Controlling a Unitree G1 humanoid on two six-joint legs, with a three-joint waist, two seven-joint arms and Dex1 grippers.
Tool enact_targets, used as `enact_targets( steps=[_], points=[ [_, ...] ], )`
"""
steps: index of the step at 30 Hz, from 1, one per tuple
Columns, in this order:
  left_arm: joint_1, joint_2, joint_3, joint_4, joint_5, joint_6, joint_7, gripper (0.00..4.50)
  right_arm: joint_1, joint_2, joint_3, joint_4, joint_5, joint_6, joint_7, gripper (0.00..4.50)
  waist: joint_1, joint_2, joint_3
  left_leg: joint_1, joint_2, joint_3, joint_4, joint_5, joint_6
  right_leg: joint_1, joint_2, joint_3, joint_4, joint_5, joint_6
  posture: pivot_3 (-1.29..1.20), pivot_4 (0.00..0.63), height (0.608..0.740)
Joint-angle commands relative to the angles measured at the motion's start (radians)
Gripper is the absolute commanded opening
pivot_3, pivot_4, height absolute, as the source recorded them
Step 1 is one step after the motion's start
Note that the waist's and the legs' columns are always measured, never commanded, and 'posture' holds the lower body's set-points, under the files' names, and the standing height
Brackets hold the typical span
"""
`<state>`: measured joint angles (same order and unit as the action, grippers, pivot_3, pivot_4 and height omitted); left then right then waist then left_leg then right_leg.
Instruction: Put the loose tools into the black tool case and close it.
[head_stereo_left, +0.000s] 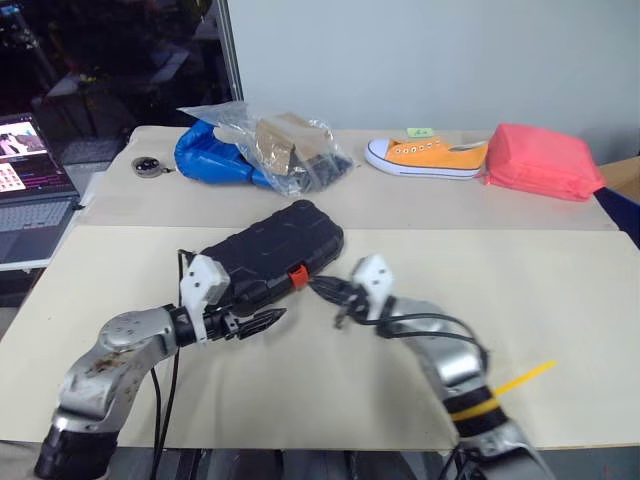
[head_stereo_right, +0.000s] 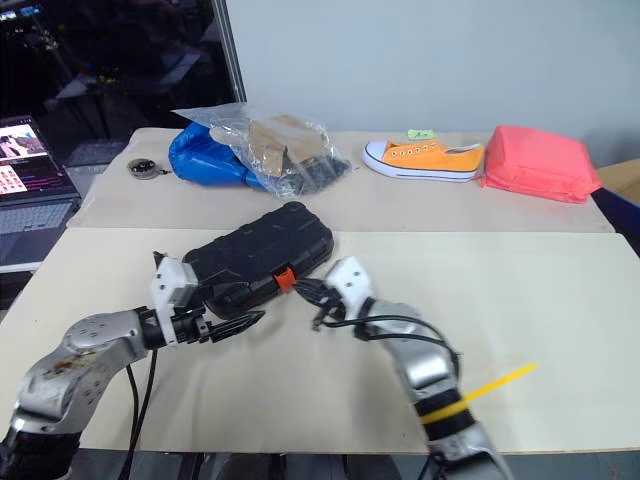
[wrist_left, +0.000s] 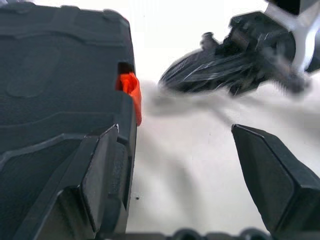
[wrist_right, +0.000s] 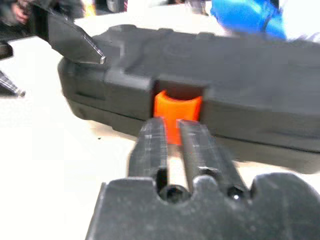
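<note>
Both tools sit low in the frame, the left tool (head_stereo_left: 262, 320) wide beside the shut black tool case (head_stereo_left: 272, 252) at centre, the right tool (head_stereo_left: 335, 297) narrow, empty, near its orange latch (head_stereo_left: 297, 276); both will probably draw back from the case next.

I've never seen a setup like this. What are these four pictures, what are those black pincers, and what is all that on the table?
It is a two-armed robot. Two pictures come from cameras in its head, looking down; the other two from cameras on its wrists. The pincers are its hands. The left hand is open, with one finger by the edge of the black tool case, which lies closed on the table. The right hand points at the case's orange latch and holds nothing. Farther back lie a plastic bag, an orange shoe, a pink pouch and a laptop.
</note>
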<state>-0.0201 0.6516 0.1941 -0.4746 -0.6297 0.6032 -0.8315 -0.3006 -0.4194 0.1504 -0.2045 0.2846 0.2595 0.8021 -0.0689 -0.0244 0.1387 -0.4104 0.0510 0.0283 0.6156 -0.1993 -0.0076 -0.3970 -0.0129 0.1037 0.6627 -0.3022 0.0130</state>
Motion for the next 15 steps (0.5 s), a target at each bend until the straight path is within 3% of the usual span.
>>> enact_targets(
  steps=[1,4,7,8,15],
  points=[
    [0.080,0.013,0.116,-0.142,-0.117,0.030,0.016,4.50,0.080,-0.143,-0.110,-0.180,0.157,0.100,0.134,2.13,0.006,0.000,0.000,0.000,0.000,-0.001,-0.001,-0.001,0.001,0.001,0.000,-0.002,-0.001,0.000,0.000,0.00,0.150,0.740],
    [0.199,0.019,0.202,-0.216,-0.164,0.044,0.031,4.50,0.181,-0.275,-0.242,-0.240,0.246,0.150,0.198,3.14,0.018,0.001,0.000,-0.001,0.000,-0.002,-0.005,-0.005,0.002,0.003,-0.001,-0.004,-0.007,-0.001,0.000,0.00,0.150,0.740],
    [0.289,0.027,0.257,-0.236,-0.178,0.032,0.022,4.50,0.251,-0.339,-0.324,-0.246,0.274,0.147,0.220,4.31,0.022,0.000,0.001,0.001,-0.001,-0.001,-0.005,-0.006,0.002,0.006,-0.005,-0.004,-0.015,-0.002,0.000,0.00,0.150,0.740],
    [0.329,0.029,0.281,-0.242,-0.177,0.023,0.009,4.50,0.289,-0.359,-0.370,-0.243,0.279,0.138,0.234,4.48,0.024,0.000,0.001,0.003,-0.001,-0.001,-0.003,-0.006,0.002,0.008,-0.005,-0.004,-0.015,-0.002,0.000,0.00,0.150,0.740],
    [0.492,0.035,0.365,-0.234,-0.138,-0.041,-0.047,4.50,0.497,-0.382,-0.545,-0.247,0.251,0.023,0.276,4.48,0.029,0.000,0.001,0.008,-0.003,0.002,0.000,-0.003,0.005,0.013,-0.008,-0.006,-0.015,-0.002,0.001,0.00,0.150,0.740]
  ],
)
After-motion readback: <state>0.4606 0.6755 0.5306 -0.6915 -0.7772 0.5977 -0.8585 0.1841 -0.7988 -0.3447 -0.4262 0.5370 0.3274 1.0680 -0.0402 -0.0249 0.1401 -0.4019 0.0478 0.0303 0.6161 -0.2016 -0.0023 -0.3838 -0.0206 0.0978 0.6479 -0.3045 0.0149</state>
